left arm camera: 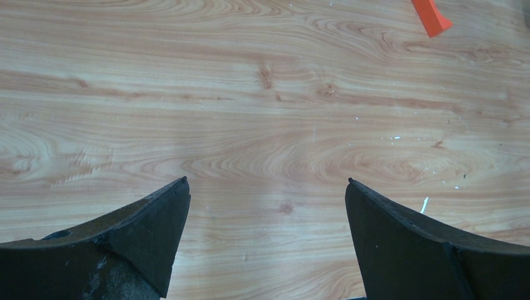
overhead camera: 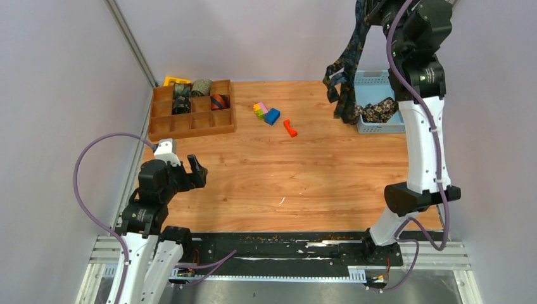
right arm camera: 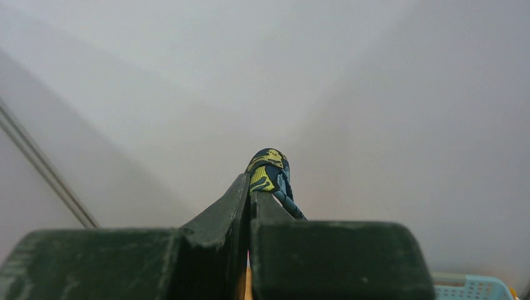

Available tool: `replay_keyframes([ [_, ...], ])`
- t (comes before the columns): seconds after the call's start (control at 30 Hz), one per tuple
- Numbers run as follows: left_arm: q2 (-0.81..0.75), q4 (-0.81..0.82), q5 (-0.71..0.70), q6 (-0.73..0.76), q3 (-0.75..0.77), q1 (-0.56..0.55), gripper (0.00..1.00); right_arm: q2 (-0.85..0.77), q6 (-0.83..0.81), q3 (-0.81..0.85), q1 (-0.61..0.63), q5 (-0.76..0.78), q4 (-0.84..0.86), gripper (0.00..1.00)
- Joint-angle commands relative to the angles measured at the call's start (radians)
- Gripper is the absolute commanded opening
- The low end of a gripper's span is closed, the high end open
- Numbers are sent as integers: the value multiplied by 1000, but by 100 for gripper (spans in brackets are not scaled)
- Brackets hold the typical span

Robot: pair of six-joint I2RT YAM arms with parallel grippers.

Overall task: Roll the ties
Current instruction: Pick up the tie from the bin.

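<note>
My right gripper [overhead camera: 375,7] is raised high at the back right, shut on a navy tie [overhead camera: 352,57] with gold-teal paisley. The tie hangs down in folds to just above the table. In the right wrist view a loop of the navy tie [right arm camera: 270,167] sticks out past my closed gripper [right arm camera: 250,182]. A black-tan floral tie [overhead camera: 379,111] drapes over the blue basket [overhead camera: 373,81]. Several rolled ties [overhead camera: 201,87] sit in the wooden divider box [overhead camera: 190,125]. My left gripper [overhead camera: 196,172] hovers low at the near left, open and empty, and in its wrist view the gripper [left arm camera: 267,182] shows only bare wood between its fingers.
Small coloured blocks [overhead camera: 266,112] and an orange block [overhead camera: 290,128] lie mid-table; the orange block [left arm camera: 431,15] also shows at the top right of the left wrist view. A yellow item [overhead camera: 175,80] sits behind the box. Grey walls close in on both sides.
</note>
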Motion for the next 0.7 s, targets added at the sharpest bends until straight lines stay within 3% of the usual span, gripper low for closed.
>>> replay_keyframes([
  [0.0, -10, 36, 7, 7, 22, 9, 100, -92, -39, 10, 97, 33, 71, 0],
  [0.3, -9, 35, 5, 4, 20, 9, 100, -332, 15, -276, 269, -78, 105, 0],
  [0.5, -3, 35, 6, 4, 20, 10, 100, -515, 131, -527, 271, -294, 54, 0],
  [0.6, 1, 34, 9, 6, 20, 10, 100, -563, 106, -640, 258, -319, -39, 0],
  [0.67, 3, 35, 10, 6, 21, 8, 100, -590, 137, -802, 220, -326, -50, 0],
])
